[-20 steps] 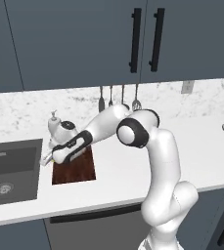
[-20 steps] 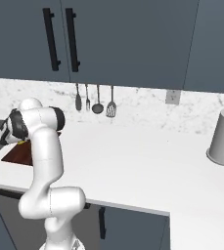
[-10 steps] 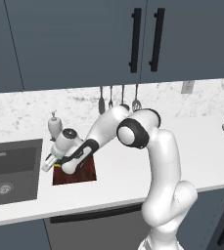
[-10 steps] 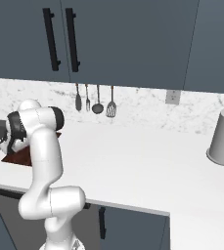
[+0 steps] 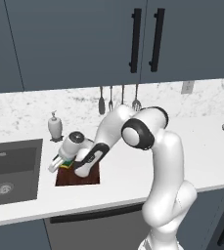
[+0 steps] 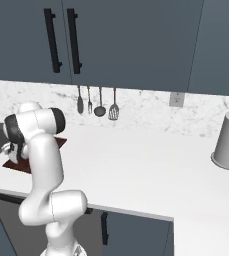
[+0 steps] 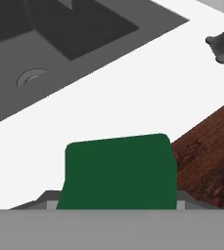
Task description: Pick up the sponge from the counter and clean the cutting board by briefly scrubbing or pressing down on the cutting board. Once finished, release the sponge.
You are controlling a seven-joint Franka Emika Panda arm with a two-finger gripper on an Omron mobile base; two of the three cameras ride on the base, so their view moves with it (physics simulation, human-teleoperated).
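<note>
Beside the dark sink basin [image 5: 11, 171], on the white desk [image 5: 133, 171], the reddish-brown cutting board [image 5: 79, 177] is seen lying flat. The sponge [image 5: 67, 162], yellow with a dark green top, is gripped by the end effector [image 5: 64, 163] and held at the board's sink-side edge. A soap dispenser [image 5: 55, 127] is placed behind, near the backsplash

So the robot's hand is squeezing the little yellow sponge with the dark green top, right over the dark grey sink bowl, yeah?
Not quite. The gripper is squeezing the little yellow sponge with the dark green top, but it is at the left edge of the dark reddish-brown wooden cutting board, not over the dark grey sink basin. The left base view shows white counter between them.
</note>
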